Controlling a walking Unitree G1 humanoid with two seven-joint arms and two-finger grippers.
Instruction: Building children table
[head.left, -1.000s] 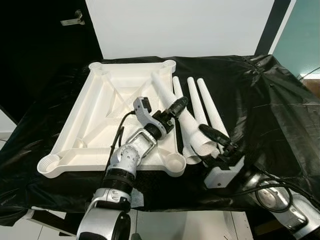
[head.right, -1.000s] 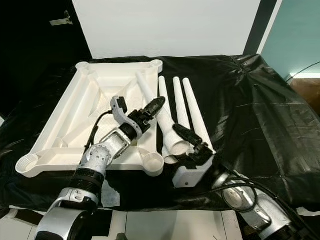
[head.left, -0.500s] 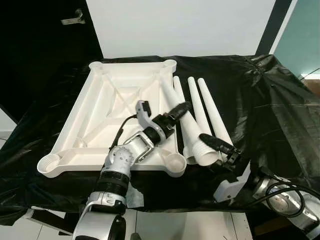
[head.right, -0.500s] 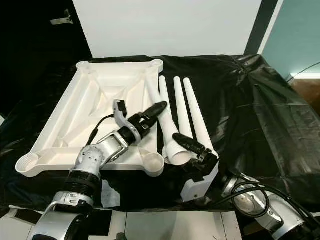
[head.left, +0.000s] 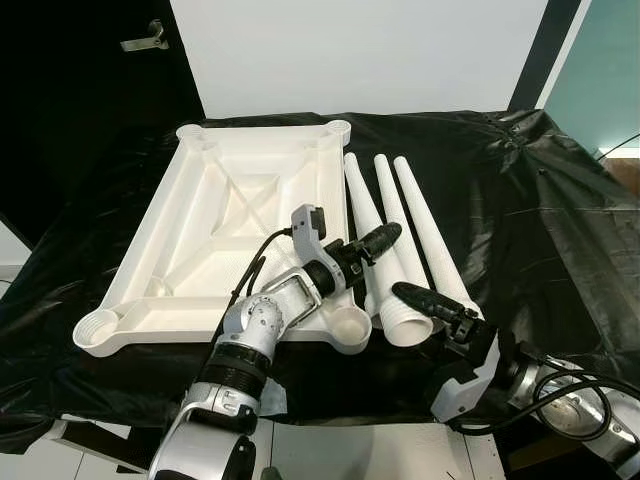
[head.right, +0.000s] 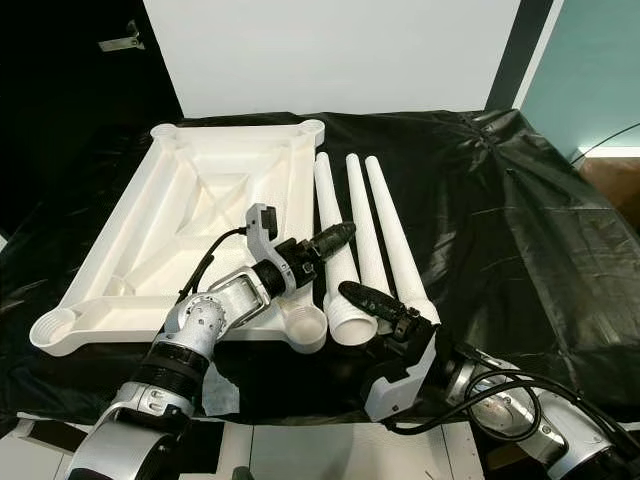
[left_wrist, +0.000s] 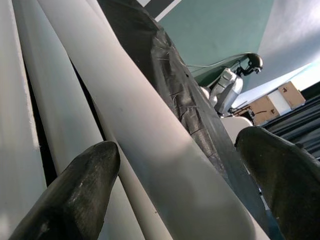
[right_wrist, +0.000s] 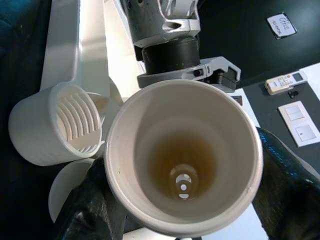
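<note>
left eye view: the white tabletop lies upside down on the black plastic sheet, ribbed underside up, with a round leg socket at its near corner beside the left gripper. three white tapered table legs lie side by side just beyond the tabletop's edge, wide ends toward the robot, and a fourth is raised above them. the left gripper reaches across the tabletop's near corner and rests over the nearest leg; left wrist view: its two black fingers stand apart, one on each side of a leg, with the neighbouring legs running alongside between and beyond the fingertips; whether the pads press the leg cannot be told. the middle leg and the outer leg lie touching or just beside one another. the right gripper sits at the wide ends of the legs, its fingers pointing back toward the tabletop. right wrist view: the open mouth of a leg lies between the right fingers, which are spread wide on either side of its rim; contact with the rim cannot be confirmed. just beside that mouth is the threaded leg socket of the tabletop, and past the fingertips the wrist of the left arm.
</note>
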